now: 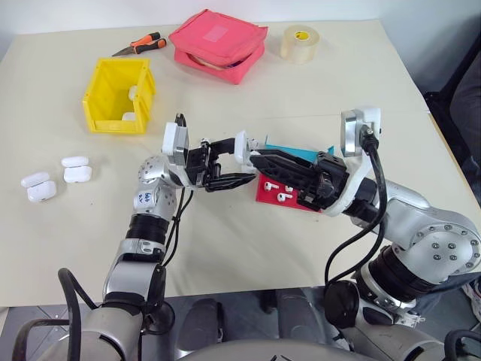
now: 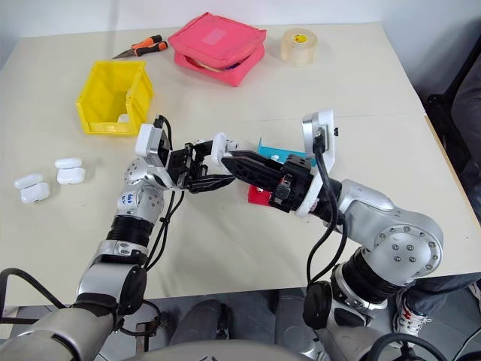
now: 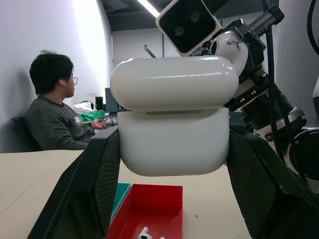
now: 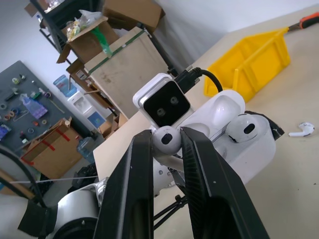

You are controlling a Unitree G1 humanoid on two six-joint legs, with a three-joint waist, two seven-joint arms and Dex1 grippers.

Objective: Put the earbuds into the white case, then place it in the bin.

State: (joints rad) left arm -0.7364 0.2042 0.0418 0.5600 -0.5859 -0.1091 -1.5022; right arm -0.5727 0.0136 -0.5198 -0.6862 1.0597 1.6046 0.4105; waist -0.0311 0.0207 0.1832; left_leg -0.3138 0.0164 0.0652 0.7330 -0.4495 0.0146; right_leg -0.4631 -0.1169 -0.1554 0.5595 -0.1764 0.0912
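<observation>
From the head camera, the left claw (image 1: 239,162) is clamped on a white case (image 1: 242,145) held above the middle of the table (image 1: 248,248). The right claw (image 1: 259,159) meets it from the other side, its fingers pinched on an earbud right at the case. Below them sits a red tray (image 1: 264,192) with loose earbuds (image 1: 279,194), a teal tray (image 1: 293,152) just behind it. The yellow bin (image 1: 119,96) stands farther back on the left, and two more cases (image 1: 56,179) lie near the table's left edge. Pliers (image 1: 141,45), a pink pouch (image 1: 219,45) and a tape roll (image 1: 298,43) line the far side.

In the left wrist view, the case (image 3: 174,114) is gripped between both fingers (image 3: 97,184), lid raised, above the red tray (image 3: 149,211). A seated person (image 3: 52,112) is in the background.

In the right wrist view, the fingers (image 4: 129,189) squeeze one earbud (image 4: 166,141); another earbud (image 4: 244,128) already sits in the open case (image 4: 249,144).
</observation>
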